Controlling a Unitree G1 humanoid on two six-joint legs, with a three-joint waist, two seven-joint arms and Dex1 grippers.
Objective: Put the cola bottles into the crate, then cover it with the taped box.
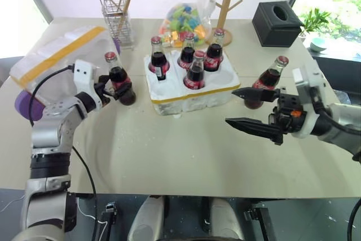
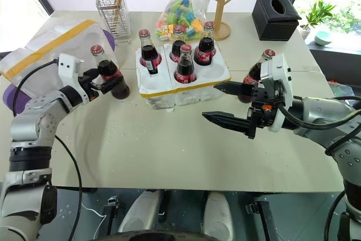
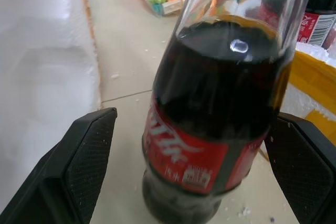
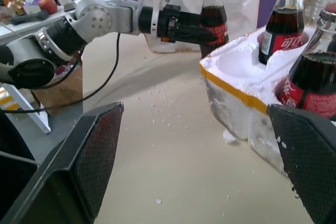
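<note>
My left gripper (image 1: 113, 90) stands wide open around a cola bottle (image 1: 119, 80) that sits upright on the table (image 1: 186, 145) just left of the crate (image 1: 192, 91); in the left wrist view the fingers (image 3: 79, 166) flank the bottle's label with bare gaps on both sides, so nothing is gripped yet. The crate already carries four bottles in its wells, with the two wells at its front corners free, and the sixth bottle (image 1: 266, 80) stands on the table to the crate's right, just behind my right gripper (image 1: 240, 107), whose jaws are also spread wide and empty. I judge these bottles heavy for their size, rigid, smooth and breakable: glass will slip under a light pinch and topple if nudged high. The best hold seems to be on the labelled belly, low on the bottle, squeezed firmly. The crate is soft foam that crumbles, as crumbs around it suggest, so I should lower each bottle straight in. The taped box (image 1: 56, 55) lies left of the crate, bulky but probably light.
</note>
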